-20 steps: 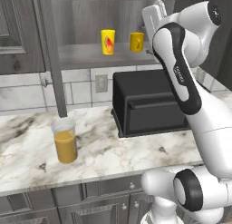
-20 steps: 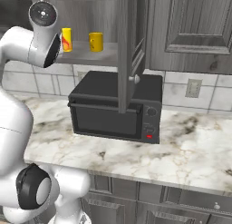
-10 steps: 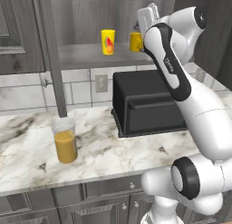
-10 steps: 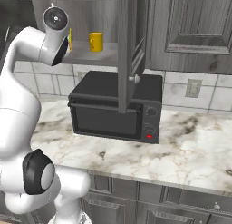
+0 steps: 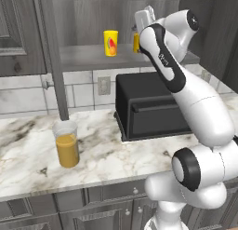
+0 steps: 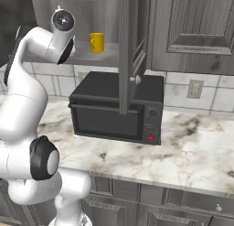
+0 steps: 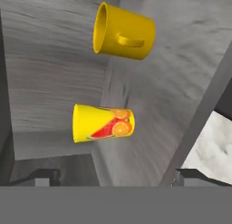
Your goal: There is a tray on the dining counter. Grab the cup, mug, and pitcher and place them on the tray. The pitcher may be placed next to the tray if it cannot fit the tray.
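While the white arm reaches up to the open grey wooden cabinet shelf (image 5: 93, 59), the hand (image 7: 115, 175) is spread wide and holds nothing; its two dark fingertips (image 7: 45, 177) stand far apart in the hand view, in front of the shelf and not touching any vessel.

On this shelf the tall slim bright-yellow cup (image 5: 110, 43) stands near the front edge, with free space on its left side up to the cabinet's vertical frame. The short golden-yellow mug (image 6: 96, 42) stands just beside it, apart from it, deeper toward the right. In the left base view the arm covers most of the mug, so only a thin strip shows. In the hand view both appear rolled on their side, because the camera is turned.

The clear glass pitcher with orange liquid (image 5: 66, 144) stands on the veined marble bench (image 5: 28, 150), below the shelf, well apart from the black microwave oven (image 5: 153, 108), with open bench around it. An open cabinet door edge hangs just behind it.

The cup carries a picture of watermelon and orange slices; no readable writing is visible.
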